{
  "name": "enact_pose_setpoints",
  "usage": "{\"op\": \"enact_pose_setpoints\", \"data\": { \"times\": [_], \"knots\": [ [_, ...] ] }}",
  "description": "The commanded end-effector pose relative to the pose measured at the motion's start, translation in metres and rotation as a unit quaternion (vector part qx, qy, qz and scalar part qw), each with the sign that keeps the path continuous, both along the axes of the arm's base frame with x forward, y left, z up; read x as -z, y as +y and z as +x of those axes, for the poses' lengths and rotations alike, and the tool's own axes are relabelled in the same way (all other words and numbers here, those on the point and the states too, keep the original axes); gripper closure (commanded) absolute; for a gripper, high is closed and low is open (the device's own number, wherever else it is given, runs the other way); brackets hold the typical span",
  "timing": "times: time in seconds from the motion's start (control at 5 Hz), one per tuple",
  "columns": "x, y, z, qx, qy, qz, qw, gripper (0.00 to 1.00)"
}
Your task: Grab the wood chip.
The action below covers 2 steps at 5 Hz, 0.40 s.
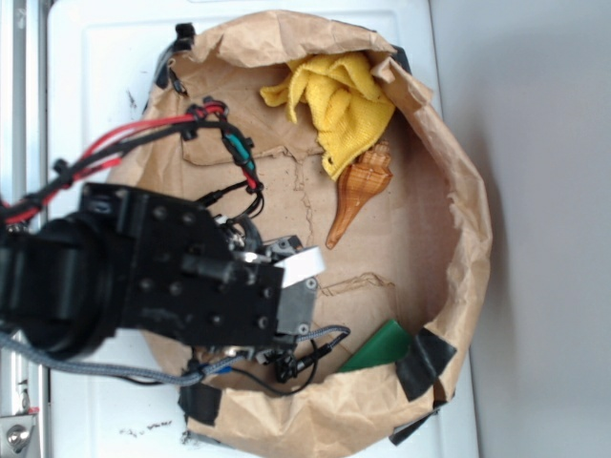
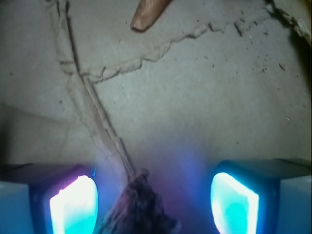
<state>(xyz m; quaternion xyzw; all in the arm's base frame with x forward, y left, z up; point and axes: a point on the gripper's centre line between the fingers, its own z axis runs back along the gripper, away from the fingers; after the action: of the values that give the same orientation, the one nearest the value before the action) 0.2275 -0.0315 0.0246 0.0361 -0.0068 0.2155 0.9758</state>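
Spread wide, the jaws grip nothing: in the wrist view the gripper (image 2: pixel 153 202) shows two glowing cyan-lit finger pads (image 2: pixel 73 204) low at either side of the frame, with clear space between them. Rising into that gap from the bottom edge is the wood chip (image 2: pixel 139 207), a dark-brown rough piece with a ragged upper end, lying closer to the left pad and touching neither pad as far as can be seen. Beyond it runs the creased brown paper lining (image 2: pixel 195 97), crossed by torn ridges, and at the top edge sits the pointed tip of the glossy orange-brown spiral seashell (image 2: pixel 146 14).

From the exterior view, the black arm hides the chip. Past it, the seashell (image 1: pixel 361 191) lies near the middle, touching a crumpled yellow cloth (image 1: pixel 334 100). A green rectangular block (image 1: pixel 377 348) leans at the paper rim (image 1: pixel 468 219).
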Motion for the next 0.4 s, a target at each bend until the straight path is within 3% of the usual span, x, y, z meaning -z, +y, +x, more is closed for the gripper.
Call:
{"op": "enact_pose_setpoints", "data": {
  "times": [0.0, 0.2],
  "knots": [
    [-0.0028, 0.0098, 0.0080, -0.012, 0.016, -0.010, 1.000, 1.00],
    [0.0006, 0.0095, 0.0116, -0.016, 0.019, 0.000, 1.000, 1.00]
  ]
}}
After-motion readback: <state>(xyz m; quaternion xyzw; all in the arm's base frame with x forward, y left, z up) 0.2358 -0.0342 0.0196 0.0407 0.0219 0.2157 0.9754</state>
